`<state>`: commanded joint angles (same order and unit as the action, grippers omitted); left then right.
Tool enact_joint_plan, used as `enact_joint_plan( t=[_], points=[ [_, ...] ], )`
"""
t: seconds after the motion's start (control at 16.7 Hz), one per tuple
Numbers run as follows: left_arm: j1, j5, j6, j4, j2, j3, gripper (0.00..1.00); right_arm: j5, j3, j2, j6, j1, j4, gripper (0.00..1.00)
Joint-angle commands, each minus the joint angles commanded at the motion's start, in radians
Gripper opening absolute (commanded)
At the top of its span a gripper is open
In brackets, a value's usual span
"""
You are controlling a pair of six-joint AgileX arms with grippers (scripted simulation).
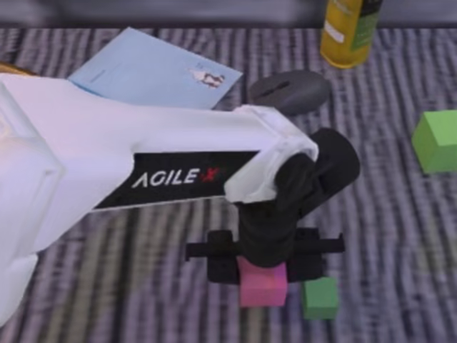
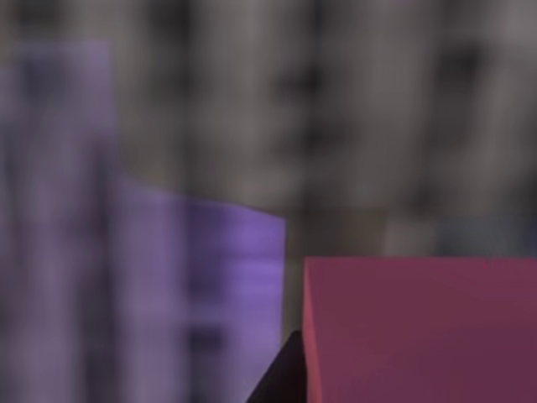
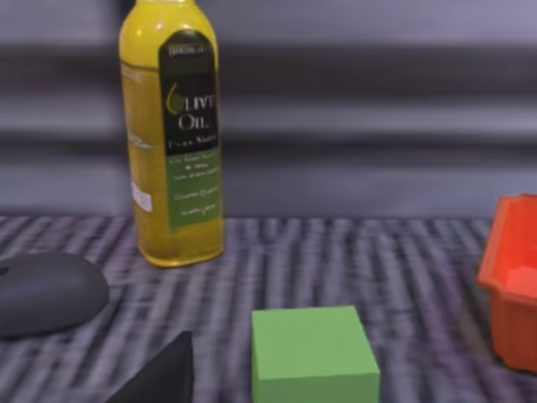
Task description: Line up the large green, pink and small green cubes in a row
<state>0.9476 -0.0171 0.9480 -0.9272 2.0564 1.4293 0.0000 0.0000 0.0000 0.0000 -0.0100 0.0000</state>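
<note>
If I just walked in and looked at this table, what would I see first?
First you'd see the big white left arm stretching across the striped table, its left gripper down over the pink cube. A small green cube sits right beside the pink one. The large green cube waits at the table's right edge, and a yellow olive oil bottle stands at the back.
</note>
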Motion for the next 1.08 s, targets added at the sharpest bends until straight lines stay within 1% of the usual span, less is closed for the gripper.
enact_joint_plan(
  t=[0.12,0.36,1.08],
  points=[
    [0.002,0.0,0.001,0.033,0.011,-0.026,0.0,0.0,0.0,0.0,0.0,0.0,0.0,1.0],
    [0.002,0.0,0.001,0.035,0.012,-0.027,0.0,0.0,0.0,0.0,0.0,0.0,0.0,1.0],
    [0.002,0.0,0.001,0.035,0.012,-0.027,0.9,0.0,0.0,0.0,0.0,0.0,0.0,1.0]
  ],
)
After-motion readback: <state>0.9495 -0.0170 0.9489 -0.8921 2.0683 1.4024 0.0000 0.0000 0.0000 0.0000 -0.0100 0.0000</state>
